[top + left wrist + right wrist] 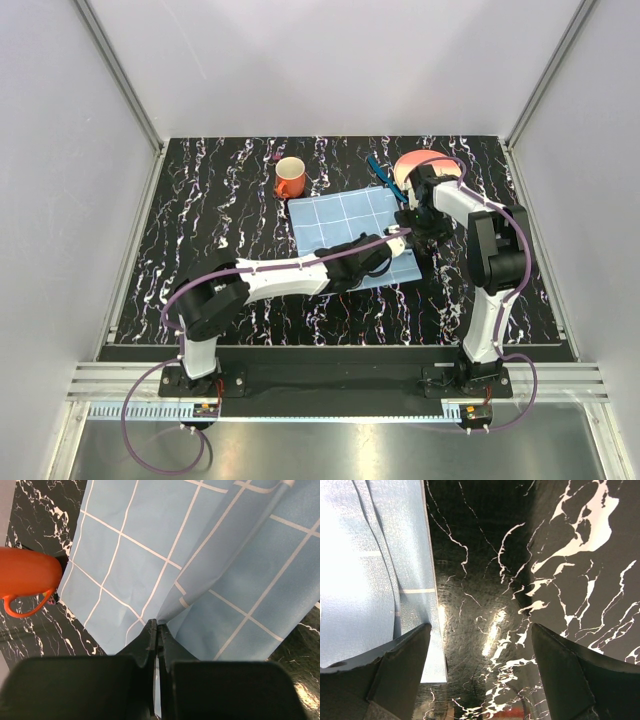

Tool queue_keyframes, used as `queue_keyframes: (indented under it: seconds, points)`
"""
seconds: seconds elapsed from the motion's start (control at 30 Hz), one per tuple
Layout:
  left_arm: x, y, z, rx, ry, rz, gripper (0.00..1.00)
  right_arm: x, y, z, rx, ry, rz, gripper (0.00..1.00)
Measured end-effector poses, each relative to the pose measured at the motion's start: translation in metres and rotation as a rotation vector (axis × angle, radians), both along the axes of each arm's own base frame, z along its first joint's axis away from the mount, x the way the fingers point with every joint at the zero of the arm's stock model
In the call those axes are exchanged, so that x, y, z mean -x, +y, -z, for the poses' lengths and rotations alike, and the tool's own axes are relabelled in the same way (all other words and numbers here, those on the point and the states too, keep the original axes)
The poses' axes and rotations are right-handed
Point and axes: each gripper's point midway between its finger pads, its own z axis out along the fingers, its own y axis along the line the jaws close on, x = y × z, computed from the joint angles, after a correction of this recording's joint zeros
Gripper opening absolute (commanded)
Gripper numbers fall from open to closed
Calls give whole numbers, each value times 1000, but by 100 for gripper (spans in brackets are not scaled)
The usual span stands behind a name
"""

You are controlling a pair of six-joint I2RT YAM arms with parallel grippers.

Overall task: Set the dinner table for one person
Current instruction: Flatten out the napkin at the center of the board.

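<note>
Pinching a fold of the light-blue checked cloth mat [120, 545] tight with the left gripper [157, 628]. Hovering with the right gripper [480, 635] splayed open, empty, beside the mat's edge over the black marble-streaked dinner table [220, 220] under both arms. Spotting an orange ceramic mug [290, 178] near the mat's far corner.

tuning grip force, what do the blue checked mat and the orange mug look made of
The mat looks like thin, soft cloth or a vinyl-like sheet, matte; it drapes into a fold where the left gripper pinches it. The mug looks hard and smooth with a slight sheen, probably glazed ceramic, possibly plastic.
</note>
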Motion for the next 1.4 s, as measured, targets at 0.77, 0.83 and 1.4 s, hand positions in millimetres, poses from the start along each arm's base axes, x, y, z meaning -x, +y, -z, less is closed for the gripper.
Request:
queue_keyframes:
  seconds: [0.77, 0.83, 1.4]
  points:
    - [-28, 91, -65, 41, -255, -370, 0, 1, 4, 1, 9, -2, -13, 90]
    - [-22, 104, -69, 44, -260, -392, 0, 1, 4, 1, 11, -2, -14, 90]
    - [11, 159, -62, -6, -229, -478, 0, 0, 5, 0, 51, 4, -38, 91]
